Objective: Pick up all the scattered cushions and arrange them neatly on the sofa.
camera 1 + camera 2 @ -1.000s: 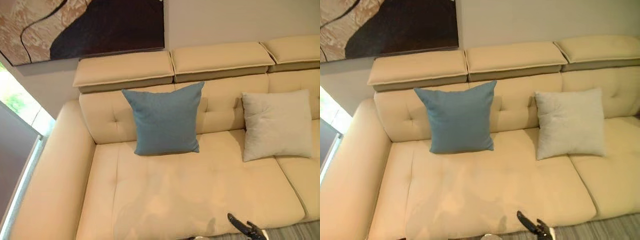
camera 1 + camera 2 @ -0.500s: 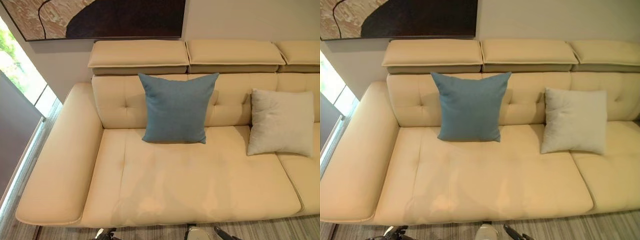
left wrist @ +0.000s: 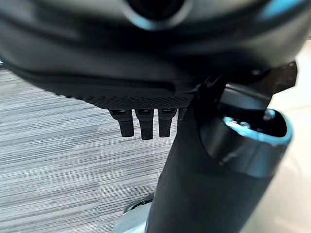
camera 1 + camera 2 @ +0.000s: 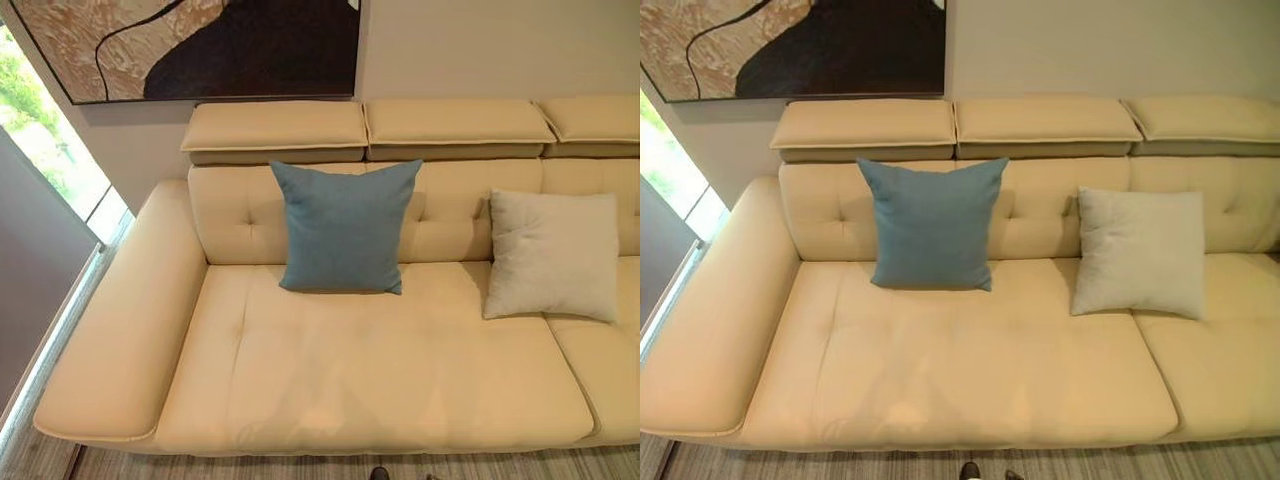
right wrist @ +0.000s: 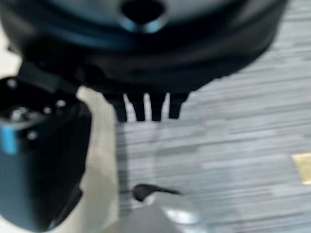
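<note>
A blue cushion (image 4: 345, 226) stands upright against the backrest of the cream sofa (image 4: 350, 375), left of the middle. Further right, an off-white cushion (image 4: 552, 254) leans on the backrest too. Both rest on the seat, apart from each other. My left hand (image 3: 141, 124) hangs over the grey striped floor with straight fingers and holds nothing. My right hand (image 5: 146, 109) also hangs over the floor beside the sofa's front, fingers straight and nothing in them.
A broad armrest (image 4: 120, 330) closes the sofa's left end. Three headrest pads (image 4: 275, 125) top the backrest below a large painting (image 4: 200, 45). A window (image 4: 40, 150) is at far left. A small yellowish thing (image 5: 303, 167) lies on the floor.
The camera has shifted, so the whole sofa sits differently in the picture. My right hand, seen at the lower edge a second ago, has moved almost out of the eye views. The cushions have not moved.
</note>
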Robot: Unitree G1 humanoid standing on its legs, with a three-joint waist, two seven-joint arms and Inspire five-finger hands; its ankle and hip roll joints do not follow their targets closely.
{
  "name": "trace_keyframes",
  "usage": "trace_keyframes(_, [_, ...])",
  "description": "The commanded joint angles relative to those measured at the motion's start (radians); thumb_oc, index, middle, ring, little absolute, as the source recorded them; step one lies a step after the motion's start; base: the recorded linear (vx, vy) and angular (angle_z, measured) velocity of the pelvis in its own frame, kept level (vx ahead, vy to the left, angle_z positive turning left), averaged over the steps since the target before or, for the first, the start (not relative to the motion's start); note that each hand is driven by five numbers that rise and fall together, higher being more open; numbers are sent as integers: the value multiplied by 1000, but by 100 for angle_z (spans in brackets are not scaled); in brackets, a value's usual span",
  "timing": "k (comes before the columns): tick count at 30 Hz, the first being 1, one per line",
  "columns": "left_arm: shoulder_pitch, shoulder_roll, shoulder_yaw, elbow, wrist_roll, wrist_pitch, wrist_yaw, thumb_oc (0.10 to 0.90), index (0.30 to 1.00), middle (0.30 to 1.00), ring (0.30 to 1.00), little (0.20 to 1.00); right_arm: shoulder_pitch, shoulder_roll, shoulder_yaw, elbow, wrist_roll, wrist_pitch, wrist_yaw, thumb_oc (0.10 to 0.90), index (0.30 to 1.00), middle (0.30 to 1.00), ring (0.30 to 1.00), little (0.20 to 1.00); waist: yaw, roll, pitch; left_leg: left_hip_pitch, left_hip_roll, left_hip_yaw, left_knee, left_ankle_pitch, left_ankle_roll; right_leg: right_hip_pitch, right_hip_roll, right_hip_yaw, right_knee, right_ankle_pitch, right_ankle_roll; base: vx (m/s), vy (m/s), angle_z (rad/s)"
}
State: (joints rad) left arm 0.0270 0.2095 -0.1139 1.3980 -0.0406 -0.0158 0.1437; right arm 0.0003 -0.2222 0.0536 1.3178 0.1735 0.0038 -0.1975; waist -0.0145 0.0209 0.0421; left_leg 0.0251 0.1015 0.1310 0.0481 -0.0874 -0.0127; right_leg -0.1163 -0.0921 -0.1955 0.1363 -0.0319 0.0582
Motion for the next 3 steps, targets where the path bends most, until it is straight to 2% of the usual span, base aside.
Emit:
trace_keyframes(1, [-57,6,33,-19,-65,-27,7,800,900,900,900,900,-45,4,14,8,-20,-19,-9,800,900,900,900,900,-9,-50,10,-23,-110,-14,-14,-28,32,175,-25,24,-147,-6,56,-10,-75,0])
trace_keyframes(3, [-74,-1,16,-41,-69,-33,9,800,900,900,900,900,-47,4,28,8,-33,-20,-9,800,900,900,900,900,-13,-51,9,-15,-107,-14,-21,-25,28,182,-17,23,-161,-6,52,-15,-73,0])
